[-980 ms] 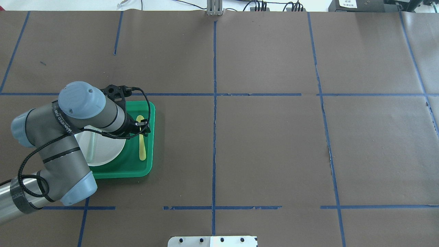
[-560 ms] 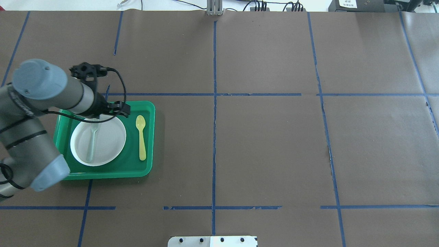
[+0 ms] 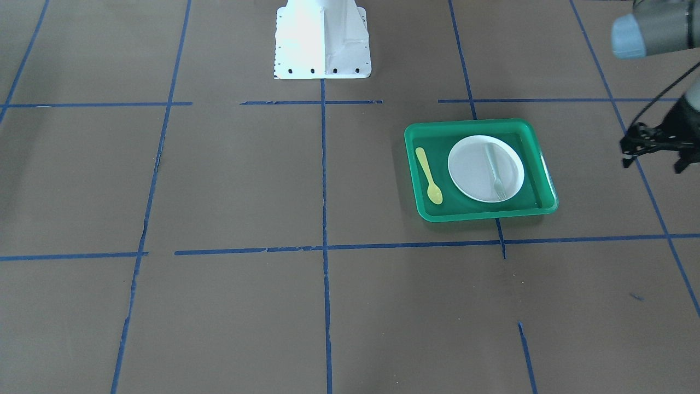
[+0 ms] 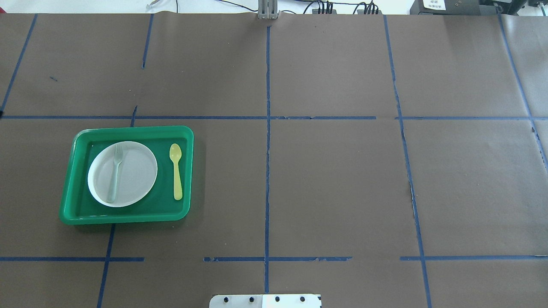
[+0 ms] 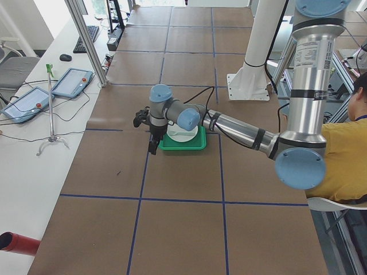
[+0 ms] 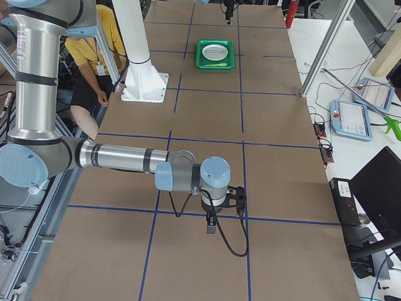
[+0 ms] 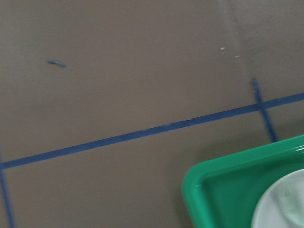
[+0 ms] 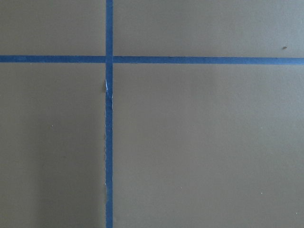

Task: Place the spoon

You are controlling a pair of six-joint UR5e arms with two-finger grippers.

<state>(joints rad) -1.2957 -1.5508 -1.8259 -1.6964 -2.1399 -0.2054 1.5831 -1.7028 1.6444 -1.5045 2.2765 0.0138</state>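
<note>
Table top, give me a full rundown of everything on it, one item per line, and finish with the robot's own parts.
table: 1, brown cover, fills the view
tape lines: several, blue, a grid across the table
tray: 1, green, on the robot's left half of the table
plate: 1, white, inside the tray
fork: 1, pale grey-green, lying on the plate
spoon: 1, yellow, on the tray floor beside the plate, apart from it
robot base: 1, white, at the robot's edge of the table
left claw: 1, black, above the table just outside the tray; open or shut unclear
right claw: 1, black, over bare table far from the tray; open or shut unclear
</note>
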